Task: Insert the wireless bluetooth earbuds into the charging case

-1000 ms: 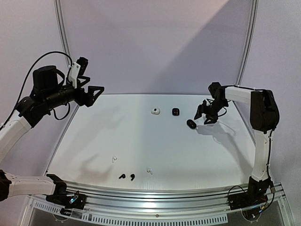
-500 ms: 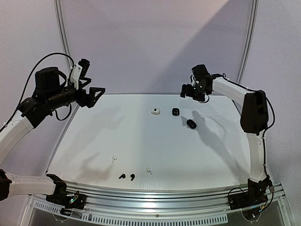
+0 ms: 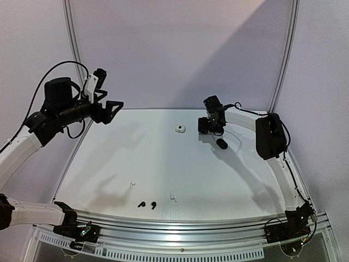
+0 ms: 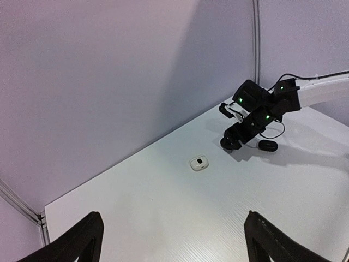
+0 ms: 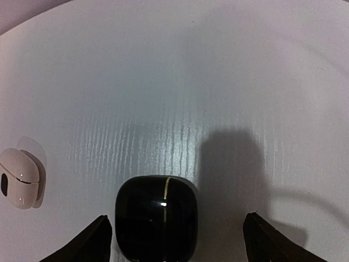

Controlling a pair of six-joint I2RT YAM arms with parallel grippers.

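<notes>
**A:** So, how far along is it?

**B:** Barely begun, by my reading. Well to the near side of the white case (image 3: 180,129), four buds lie loose on the table (image 3: 245,180). The two black earbuds (image 3: 141,204) lie side by side, and the two white earbuds (image 3: 131,184) lie one on either side of that pair. None of them sits in a case.

**A:** Only four?

**B:** Four are all I can find. If there are more, they are hidden or too small to make out.

**A:** And the cases?

**B:** Three of them. The oval black case (image 3: 221,143) lies to the right of the white case and a little nearer. The square black case (image 5: 156,216) sits just to the right of the white case, at about the same depth. Its lid looks closed, with a thin seam running over the top. I cannot tell whether the white case is open.

**A:** What about the grippers?

**B:** The right gripper (image 3: 204,129) hangs over the square black case with its jaws wide. The case lies between the fingers, closer to one than the other, and is not clamped, so that gripper holds nothing. The left gripper (image 4: 173,218) is raised off the table well to the left of the white case, also spread wide and empty.

**A:** What is left to do?

**B:** Nearly everything, I judge. A case needs opening, and each bud has to be fetched from the near side and seated.
</notes>
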